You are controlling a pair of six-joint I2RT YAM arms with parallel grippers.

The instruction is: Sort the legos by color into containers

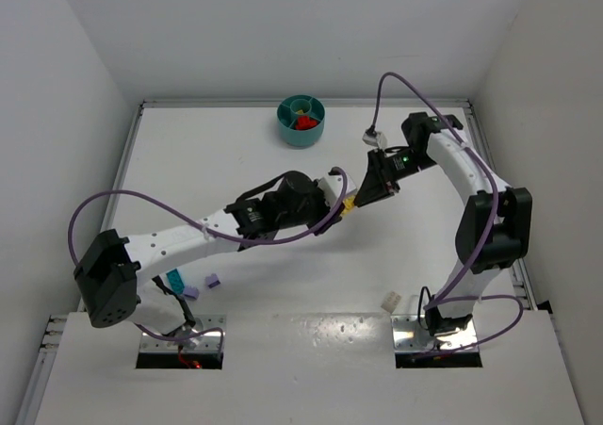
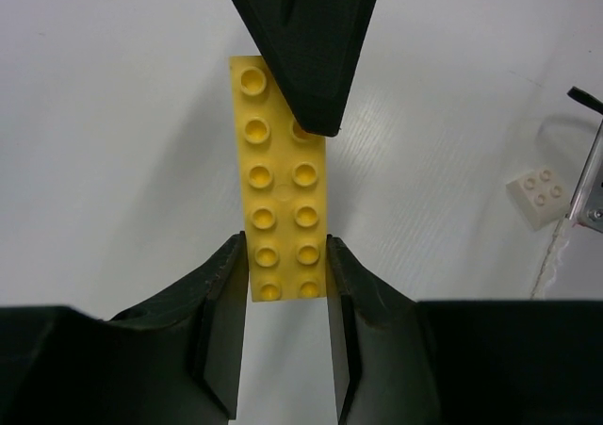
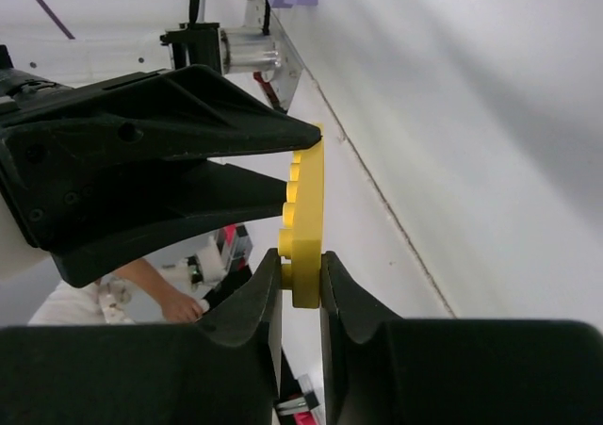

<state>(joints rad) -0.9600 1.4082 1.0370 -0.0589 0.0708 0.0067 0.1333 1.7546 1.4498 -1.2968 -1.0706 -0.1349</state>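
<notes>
Lego (image 2: 283, 180), yellow, tight in both left gripper (image 2: 287, 265) and right gripper (image 3: 301, 274)

The bowl (image 1: 300, 138) is sitting at the far edge of the desk (image 1: 217, 161), about midway across, with a few bricks (image 1: 303, 121) lying in what seems to be its near compartment. Closer in, around mid-desk and slightly right of centre, a long brick (image 2: 281, 175) is being held between the two arms. The left end effector (image 2: 287, 255) is clamping its sides at one end, and the right end effector (image 3: 301, 276) is pinching its faces at the other. Some loose bricks (image 1: 211, 281) are lying beside the left arm's base, and a single brick (image 1: 390, 302) is lying just beyond the right arm's base, to its left.
</notes>
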